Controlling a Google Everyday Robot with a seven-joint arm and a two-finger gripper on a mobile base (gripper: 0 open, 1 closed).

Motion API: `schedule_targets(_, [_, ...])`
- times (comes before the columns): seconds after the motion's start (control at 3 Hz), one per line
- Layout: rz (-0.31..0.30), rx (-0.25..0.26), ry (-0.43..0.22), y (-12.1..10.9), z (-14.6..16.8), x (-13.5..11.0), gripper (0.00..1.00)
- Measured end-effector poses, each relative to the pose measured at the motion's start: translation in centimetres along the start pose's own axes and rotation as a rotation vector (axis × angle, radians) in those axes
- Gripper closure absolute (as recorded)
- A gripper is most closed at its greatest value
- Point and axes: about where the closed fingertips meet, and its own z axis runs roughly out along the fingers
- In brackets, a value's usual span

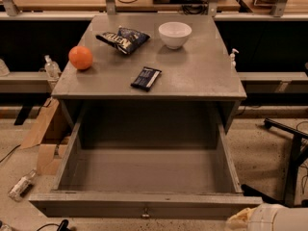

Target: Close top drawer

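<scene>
The top drawer (144, 170) is a wide, deep grey metal drawer, pulled fully out of the cabinet toward me, and its inside is bare. Its front panel (120, 207) runs along the bottom of the view with a small central knob (145, 213). My gripper (243, 220) shows only as a pale yellowish part with a white arm casing (281, 218) behind it. It sits at the bottom right corner, just in front of the right end of the drawer front.
On the cabinet top (192, 76) lie an orange (81, 57), a dark chip bag (123, 38), a white bowl (174, 34) and a dark snack bar (146, 78). Cardboard (41, 129) and a bottle (20, 185) lie on the floor left. A black chair base (288, 162) stands at the right.
</scene>
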Motion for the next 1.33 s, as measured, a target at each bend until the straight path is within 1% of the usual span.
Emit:
schedule_targets(0.33, [-0.025, -0.036, -0.029, 1.5, 3.7, 0.8, 1.0])
schedule_targets(0.67, [-0.082, -0.035, -0.091, 0.7, 8.2, 1.2, 1.0])
schedule_targets(1.0, [-0.138, -0.024, -0.139, -1.5, 11.3, 0.6, 1.0])
schedule_targets(1.33, [-0.164, -0.012, -0.152, -2.9, 12.3, 0.1, 1.0])
